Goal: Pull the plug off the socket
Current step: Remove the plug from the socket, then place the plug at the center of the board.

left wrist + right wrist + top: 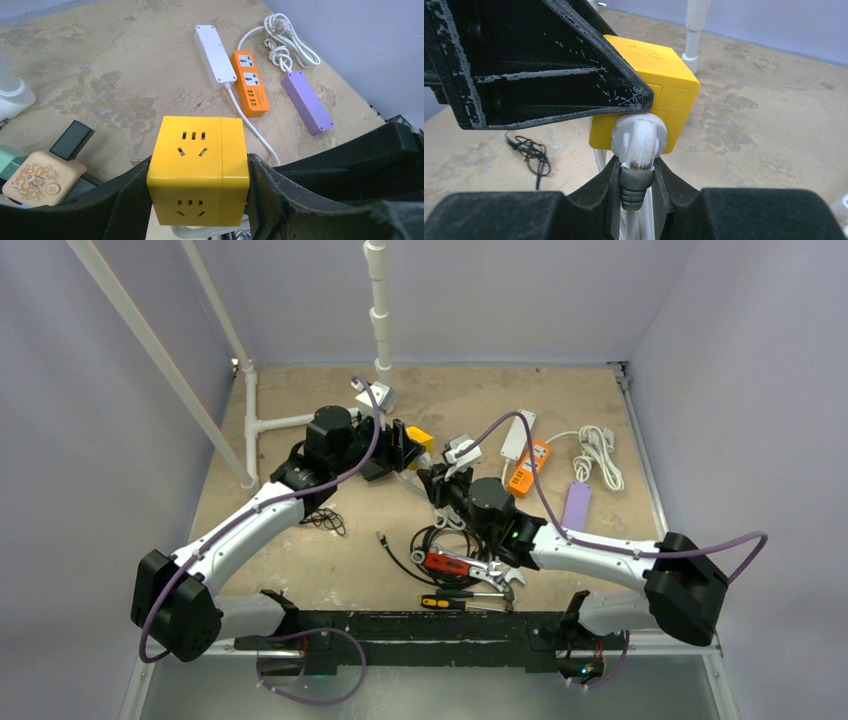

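Note:
A yellow cube socket [197, 167] sits clamped between my left gripper's [198, 185] two black fingers, which are shut on its sides; it also shows in the top view [419, 439] and in the right wrist view [651, 92]. A white plug [639, 137] with a grey strain relief is seated in the cube's near face. My right gripper [636, 175] is shut on the plug's neck, its fingers pressed on both sides. In the top view my left gripper [400, 450] and right gripper [437, 483] meet at the table's middle.
A white power strip [215, 56], an orange one [249, 82] and a purple one [306, 101] lie at the right with a coiled white cable [285, 37]. Tools and a black cable [465, 565] lie near the front. White pipes [378, 300] stand at the back.

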Controlling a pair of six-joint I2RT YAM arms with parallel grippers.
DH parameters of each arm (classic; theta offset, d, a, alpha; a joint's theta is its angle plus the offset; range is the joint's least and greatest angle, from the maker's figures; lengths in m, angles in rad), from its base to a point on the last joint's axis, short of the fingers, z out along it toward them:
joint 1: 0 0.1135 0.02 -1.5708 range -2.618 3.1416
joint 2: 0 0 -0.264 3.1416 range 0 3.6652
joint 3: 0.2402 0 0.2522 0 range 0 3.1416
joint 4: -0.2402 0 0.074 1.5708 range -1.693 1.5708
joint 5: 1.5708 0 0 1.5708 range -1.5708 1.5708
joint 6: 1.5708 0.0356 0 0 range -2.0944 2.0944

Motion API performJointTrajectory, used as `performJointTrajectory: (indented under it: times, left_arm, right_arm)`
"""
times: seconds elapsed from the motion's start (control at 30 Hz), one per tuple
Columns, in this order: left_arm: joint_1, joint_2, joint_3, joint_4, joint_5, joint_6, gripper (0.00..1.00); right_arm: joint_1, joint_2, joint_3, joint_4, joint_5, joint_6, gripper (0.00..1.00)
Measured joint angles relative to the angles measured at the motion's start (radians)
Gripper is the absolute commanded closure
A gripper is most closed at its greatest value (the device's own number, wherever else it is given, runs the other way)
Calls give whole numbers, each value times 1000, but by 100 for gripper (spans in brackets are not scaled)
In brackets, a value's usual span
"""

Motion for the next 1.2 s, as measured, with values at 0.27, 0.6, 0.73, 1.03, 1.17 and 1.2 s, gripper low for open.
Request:
performJointTrajectory:
  times: [0.27,0.6,0.73,1.03,1.17,1.2]
  left_arm:
    - [35,-5,-11,51,-55,31,100]
    - [45,-3,-25,54,-98,46,100]
    - [45,-3,-25,50,-145,46,100]
    - [54,-65,-25,21,-266,47,100]
    - [57,-79,-25,23,-279,46,100]
    - [57,-79,-25,22,-279,45,100]
  right_arm:
    - [-218,-116,-57,90,-438,90,100]
    - [-220,-119,-57,164,-601,110,100]
    - [-219,-127,-57,145,-546,109,100]
    - [-403,-137,19,-73,-245,148,100]
    - [-580,-130,55,-156,-113,179,100]
    - [-631,-122,66,-175,-91,186,100]
